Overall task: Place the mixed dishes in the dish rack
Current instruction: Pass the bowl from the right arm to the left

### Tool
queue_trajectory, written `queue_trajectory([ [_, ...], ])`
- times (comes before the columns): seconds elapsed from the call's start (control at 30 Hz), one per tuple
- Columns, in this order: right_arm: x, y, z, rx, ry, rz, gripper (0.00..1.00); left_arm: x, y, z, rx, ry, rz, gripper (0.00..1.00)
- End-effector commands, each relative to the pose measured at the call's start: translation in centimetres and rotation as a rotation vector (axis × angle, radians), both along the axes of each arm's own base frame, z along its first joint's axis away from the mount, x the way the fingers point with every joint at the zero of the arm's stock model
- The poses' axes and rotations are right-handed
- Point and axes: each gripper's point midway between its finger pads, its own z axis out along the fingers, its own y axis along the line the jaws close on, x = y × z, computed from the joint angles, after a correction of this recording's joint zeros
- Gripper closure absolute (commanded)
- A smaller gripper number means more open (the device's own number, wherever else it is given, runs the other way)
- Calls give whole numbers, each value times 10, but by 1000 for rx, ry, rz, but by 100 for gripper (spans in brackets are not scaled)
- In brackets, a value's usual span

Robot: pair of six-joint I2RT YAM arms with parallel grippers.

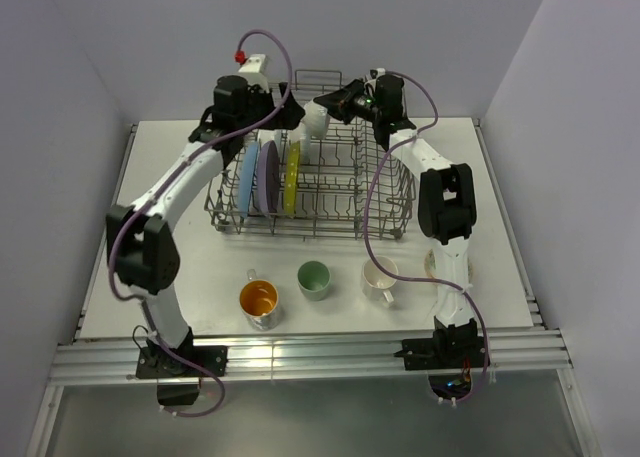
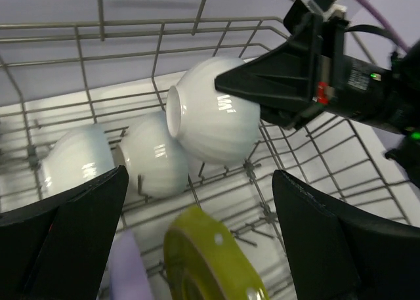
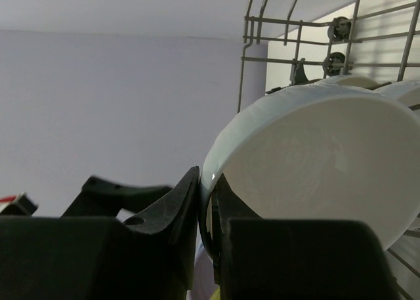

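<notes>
The grey wire dish rack (image 1: 385, 192) holds a blue plate (image 1: 246, 182), a lavender plate (image 1: 268, 172) and a yellow-green plate (image 1: 291, 177) on edge. My right gripper (image 1: 327, 107) is shut on the rim of a white bowl (image 1: 314, 125) and holds it tilted above the rack's back middle; the grip shows in the right wrist view (image 3: 210, 195) on the bowl (image 3: 315, 169). My left gripper (image 1: 282, 119) is open and empty above the plates (image 2: 197, 247). Two more white bowls (image 2: 154, 155) (image 2: 75, 159) lie in the rack under the held bowl (image 2: 210, 109).
On the table in front of the rack stand an orange-inside cup (image 1: 258, 299), a pale green cup (image 1: 313, 277) and a white mug (image 1: 380, 277). Another dish (image 1: 431, 262) is partly hidden behind the right arm. Walls close in the table at the back and sides.
</notes>
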Motion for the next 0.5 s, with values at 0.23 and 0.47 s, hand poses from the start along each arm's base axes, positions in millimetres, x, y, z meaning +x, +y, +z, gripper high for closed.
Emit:
queue_trajectory([
  [0.23, -13, -9, 75, 24, -144, -6, 100, 37, -84, 12, -88, -126, -187, 1],
  [0.47, -15, -10, 77, 39, -137, 3, 100, 47, -90, -12, -71, -90, -157, 1],
])
